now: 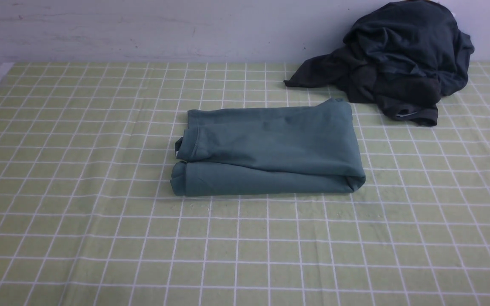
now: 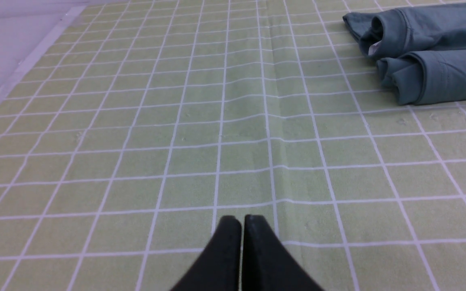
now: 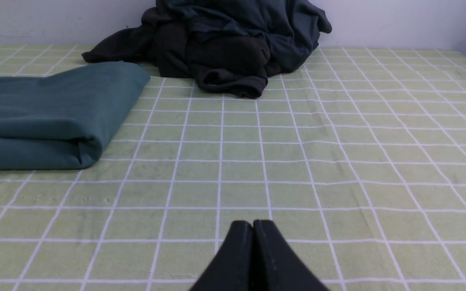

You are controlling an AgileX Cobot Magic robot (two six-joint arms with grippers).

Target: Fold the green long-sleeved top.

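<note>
Underfoot, so to speak, everything rests on a wide surface covered by a pale green cloth ruled into squares by thin white lines; the cloth shows a few soft creases and one long fold ridge running from near to far on the left side. At the far edge a plain, scuffed whitish wall rises, and at the far left a pale bare strip of the surface's edge shows beyond the cloth. The green long-sleeved top lies folded into a compact oblong near the middle of the surface, slightly to the right, its layered open ends and a bit of white label facing left and its rounded fold facing right. Far right, against the wall, sits a dark charcoal heap of clothes, just beyond the folded top's far right corner but apart from it. The left tool has its two black fingers pressed together over bare cloth, near and left of the top, holding nothing. The right tool is likewise closed and empty, over bare cloth near and right of the top.
</note>
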